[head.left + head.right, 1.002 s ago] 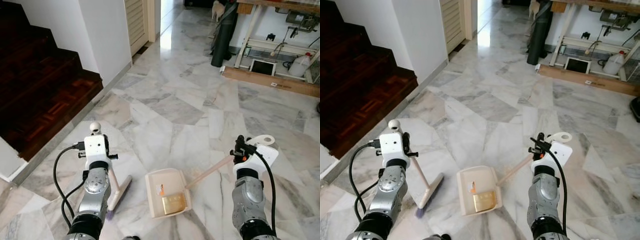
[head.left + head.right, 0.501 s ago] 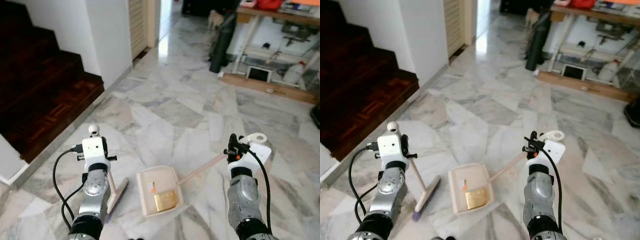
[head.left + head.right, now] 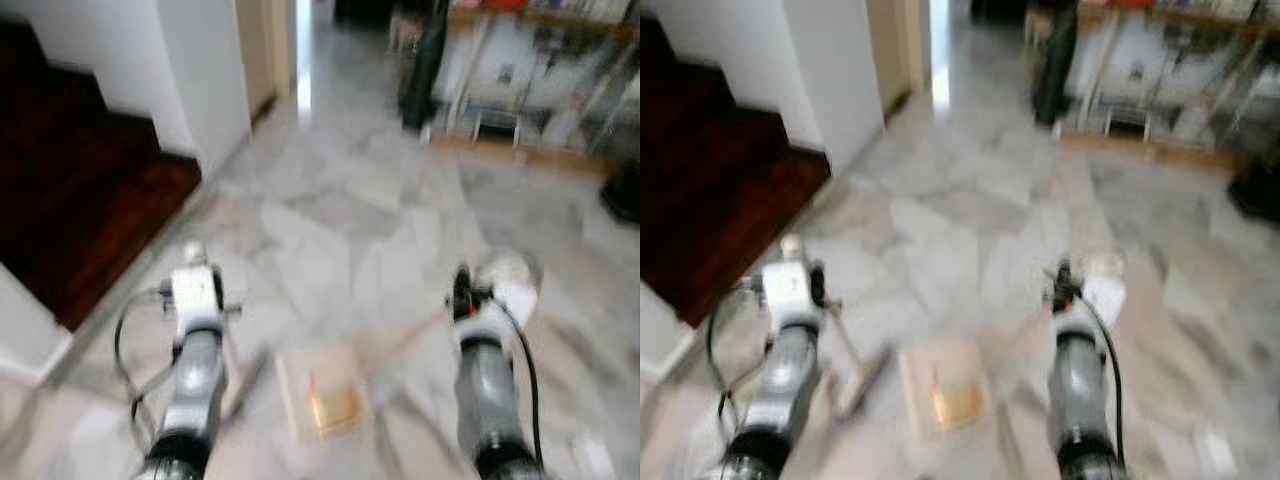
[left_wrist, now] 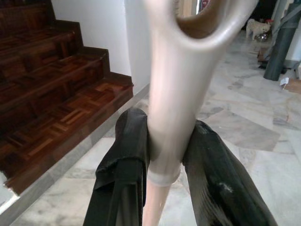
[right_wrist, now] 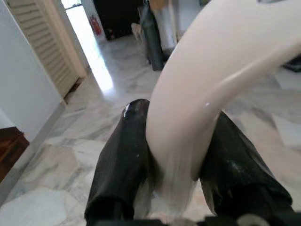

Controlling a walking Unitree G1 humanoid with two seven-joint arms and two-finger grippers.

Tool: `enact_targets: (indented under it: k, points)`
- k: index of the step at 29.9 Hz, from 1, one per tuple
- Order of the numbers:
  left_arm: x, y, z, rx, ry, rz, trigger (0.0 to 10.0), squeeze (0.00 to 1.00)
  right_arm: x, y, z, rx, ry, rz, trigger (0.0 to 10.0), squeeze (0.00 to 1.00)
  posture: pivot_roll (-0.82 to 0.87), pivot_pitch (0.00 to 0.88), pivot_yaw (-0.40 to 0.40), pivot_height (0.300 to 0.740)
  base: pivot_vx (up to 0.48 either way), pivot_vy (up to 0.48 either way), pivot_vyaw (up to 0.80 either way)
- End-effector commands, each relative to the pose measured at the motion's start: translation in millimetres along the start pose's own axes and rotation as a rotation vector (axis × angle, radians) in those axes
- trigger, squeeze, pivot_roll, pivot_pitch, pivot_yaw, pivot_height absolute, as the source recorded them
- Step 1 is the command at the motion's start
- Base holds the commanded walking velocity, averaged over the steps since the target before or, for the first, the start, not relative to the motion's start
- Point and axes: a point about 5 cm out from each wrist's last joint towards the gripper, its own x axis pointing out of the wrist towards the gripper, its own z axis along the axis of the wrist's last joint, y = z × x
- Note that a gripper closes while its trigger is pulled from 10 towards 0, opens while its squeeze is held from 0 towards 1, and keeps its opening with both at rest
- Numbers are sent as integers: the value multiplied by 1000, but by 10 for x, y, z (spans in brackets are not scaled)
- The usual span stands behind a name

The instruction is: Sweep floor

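Head views are blurred: left gripper (image 4: pixel 164 155) clamps the cream broom handle (image 4: pixel 176 94), right gripper (image 5: pixel 176 160) clamps the dustpan handle (image 5: pixel 207 80); the dustpan (image 3: pixel 325 405) sits on the marble floor (image 3: pixel 340 220) between the arms, dark wooden stairs (image 3: pixel 80 200) beyond on the left

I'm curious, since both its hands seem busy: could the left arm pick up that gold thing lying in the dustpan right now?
Probably not. The left end effector is shut on the broom handle, so it has no free grip for the gold thing in the dustpan.
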Motion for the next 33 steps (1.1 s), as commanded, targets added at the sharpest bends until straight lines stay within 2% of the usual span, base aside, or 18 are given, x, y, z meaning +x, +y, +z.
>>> enact_targets:
  k: [1, 17, 33]
  points:
    - [39, -5, 74, -6, -37, -4, 10000, 0, 62, 21, 110, -7, -51, 8, 10000, 0, -31, 0, -12, 740, 0, 0, 800]
    - [27, -20, 71, 10, -40, -21, 10000, 0, 59, 27, 105, 8, -47, -1, 10000, 0, -31, 14, -9, 740, 0, 0, 64]
    - [24, -27, 83, 11, -46, -23, 10000, 0, 58, 24, 100, 9, -42, -1, 10000, 0, -31, 26, -11, 740, -356, 0, 0]
